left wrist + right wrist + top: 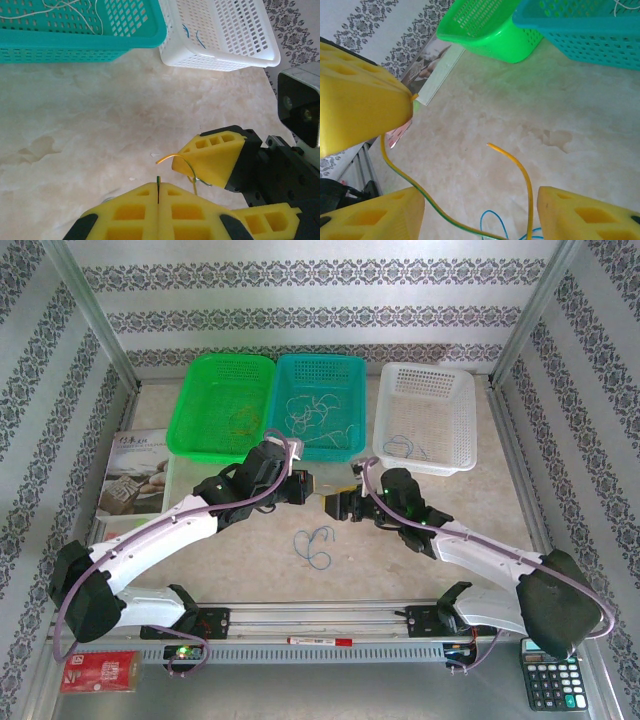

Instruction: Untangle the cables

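The left gripper [158, 186] is pinched shut, and a thin yellow-green wire [450, 217] sticks out of the seam between its yellow fingers. The wire sags down and runs through the gap of the right gripper [480, 196]. That gripper's fingers stand wide apart and are closed on nothing. A yellow strand [515, 165] curls up loose in the same gap. The two grippers sit tip to tip over the middle of the table [220, 560]. A blue wire [318, 545] lies looped on the table top just on the near side of them.

Not much writing can be read. The booklet [135, 475] lying at the left has bold letters across the top of its cover, too blurred to make out. The red packet [100, 672] at the near left corner has pale print that is too small to read. At the near right corner lies a calculator [553, 685] with rows of keys, and I can read no brand on it. A red and white marker [320, 641] lies on the rail between the arm bases.

Three baskets stand in a row at the far side:
- The green basket [200, 390], on the left, holds a yellowish wire [241, 421].
- The teal basket [345, 375], in the middle, holds a tangle of whitish wires [315, 415].
- The white basket [450, 390], on the right, holds a short blue piece [405, 447] at its near end.
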Robot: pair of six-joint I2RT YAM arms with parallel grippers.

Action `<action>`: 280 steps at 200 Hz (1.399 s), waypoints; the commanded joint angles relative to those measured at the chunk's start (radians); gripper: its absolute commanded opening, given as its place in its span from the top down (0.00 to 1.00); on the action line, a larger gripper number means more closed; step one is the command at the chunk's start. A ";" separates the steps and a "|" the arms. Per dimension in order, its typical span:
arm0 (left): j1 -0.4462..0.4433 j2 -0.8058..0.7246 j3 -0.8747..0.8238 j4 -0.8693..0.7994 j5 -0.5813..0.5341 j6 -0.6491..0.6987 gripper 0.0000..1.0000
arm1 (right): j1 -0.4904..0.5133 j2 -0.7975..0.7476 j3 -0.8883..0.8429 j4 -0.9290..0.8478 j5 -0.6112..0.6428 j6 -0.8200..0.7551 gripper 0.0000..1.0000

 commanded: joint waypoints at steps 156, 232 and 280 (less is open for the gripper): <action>-0.013 -0.041 -0.035 0.081 0.028 -0.016 1.00 | -0.057 0.041 -0.021 0.110 -0.150 0.074 0.37; -0.013 -0.048 -0.042 0.083 0.022 -0.016 1.00 | -0.021 0.098 0.000 0.131 -0.187 0.079 0.59; -0.013 -0.059 -0.052 0.084 -0.005 -0.012 1.00 | -0.038 0.090 -0.008 0.130 -0.185 0.079 1.00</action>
